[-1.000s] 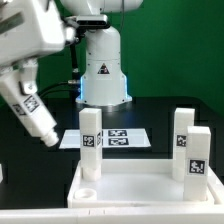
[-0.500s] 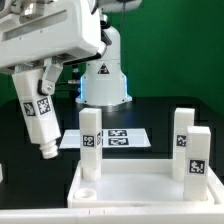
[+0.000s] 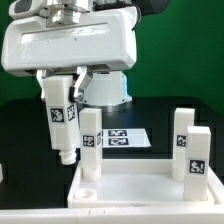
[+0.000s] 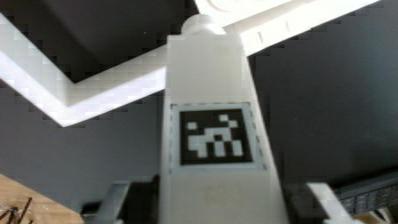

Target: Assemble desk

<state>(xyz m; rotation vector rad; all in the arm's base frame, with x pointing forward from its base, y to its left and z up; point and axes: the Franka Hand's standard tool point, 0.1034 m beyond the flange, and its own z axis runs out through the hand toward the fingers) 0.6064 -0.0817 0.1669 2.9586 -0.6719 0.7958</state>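
My gripper (image 3: 62, 95) is shut on a white square leg (image 3: 61, 125) with a black-and-white tag. It holds the leg nearly upright in the air, its lower end just beyond the white rimmed tabletop (image 3: 140, 190), on the exterior view's left. Three legs stand on the tabletop: one on the left (image 3: 90, 140) and two on the right (image 3: 183, 133) (image 3: 197, 155). A round corner socket (image 3: 87, 190) is open at the front left. In the wrist view the held leg (image 4: 215, 110) fills the middle between my fingers (image 4: 125, 200), over the tabletop's rim (image 4: 71, 85).
The marker board (image 3: 128, 138) lies flat on the black table behind the tabletop. The white robot base (image 3: 105, 85) stands at the back. A green wall closes the scene behind.
My gripper has carried the leg toward the exterior view's right, close to the left standing leg, and the leg has swung from tilted to nearly upright.
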